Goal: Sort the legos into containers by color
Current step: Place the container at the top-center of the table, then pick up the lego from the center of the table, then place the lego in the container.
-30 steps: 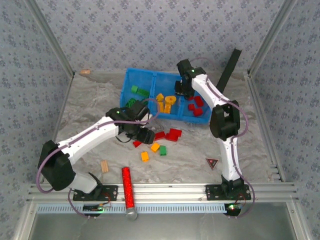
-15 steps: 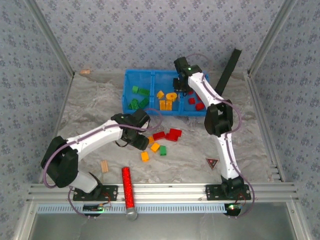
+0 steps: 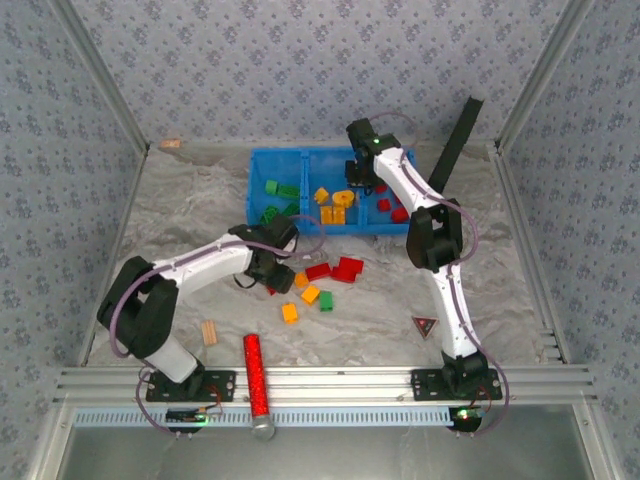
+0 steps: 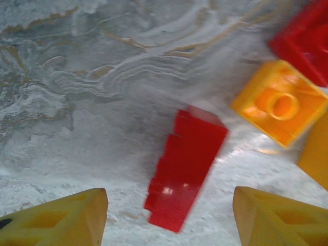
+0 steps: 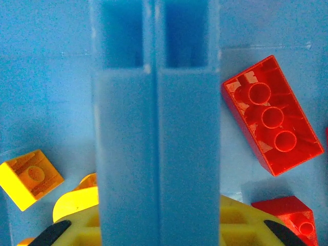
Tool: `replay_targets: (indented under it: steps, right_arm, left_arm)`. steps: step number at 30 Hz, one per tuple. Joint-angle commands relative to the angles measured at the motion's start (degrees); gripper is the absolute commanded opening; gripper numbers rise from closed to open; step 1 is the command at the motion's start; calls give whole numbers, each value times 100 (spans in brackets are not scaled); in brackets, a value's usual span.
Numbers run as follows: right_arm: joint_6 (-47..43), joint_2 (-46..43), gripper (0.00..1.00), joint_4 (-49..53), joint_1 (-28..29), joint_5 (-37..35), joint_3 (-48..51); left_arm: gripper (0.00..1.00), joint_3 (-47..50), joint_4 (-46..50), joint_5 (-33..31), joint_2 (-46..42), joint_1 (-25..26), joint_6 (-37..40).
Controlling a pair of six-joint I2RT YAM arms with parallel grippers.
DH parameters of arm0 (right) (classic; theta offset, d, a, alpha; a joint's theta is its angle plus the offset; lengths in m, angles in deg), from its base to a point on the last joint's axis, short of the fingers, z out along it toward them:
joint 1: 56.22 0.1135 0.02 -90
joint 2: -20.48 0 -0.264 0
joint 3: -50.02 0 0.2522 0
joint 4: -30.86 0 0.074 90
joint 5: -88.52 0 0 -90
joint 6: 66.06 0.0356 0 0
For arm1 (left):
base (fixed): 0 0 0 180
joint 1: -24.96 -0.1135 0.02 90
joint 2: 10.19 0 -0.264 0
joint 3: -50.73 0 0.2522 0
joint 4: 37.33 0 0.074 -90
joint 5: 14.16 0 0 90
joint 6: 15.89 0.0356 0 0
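left claw hangs spread just above the bench, a yellow fingertip on either side of a loose red lego that lies askew, untouched; it looks light, rigid and slick, best pinched across its long flat sides or it may skid or twist; an orange lego sits just beside it; right claw hovers over the blue bin, above the divider between the orange and red compartments, and it is partly open
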Motion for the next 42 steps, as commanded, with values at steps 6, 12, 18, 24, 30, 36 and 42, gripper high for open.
replay_targets:
  steps: [6, 12, 18, 24, 30, 36, 42]
  right_arm:
    - [35, -806, 50, -1104, 28, 728, 436]
    - [50, -1446, 56, -1312, 110, 881, 1020]
    - [-95, -2184, 57, -1279, 77, 977, 1772]
    - [-270, -3444, 59, -1452, 51, 942, 3248]
    - [-286, -5002, 64, -1514, 41, 896, 5057]
    - [126, -6401, 68, -2092, 47, 1030, 7250]
    - [1072, -7692, 70, -2494, 94, 894, 8834]
  left_arm:
    - [61, -255, -131, 609, 464, -181, 70]
    - [55, -138, -337, 972, 752, -178, -77]
    - [49, -157, -377, 1060, 1131, -137, -287]
    - [34, -177, -321, 1216, 1411, -119, -557]
    - [26, -809, 569, 1065, 1149, -66, -609]
    - [25, -2883, 1765, 1099, 1133, 45, -449]
    - [25, -5688, 2118, 1152, 2192, 356, -279]
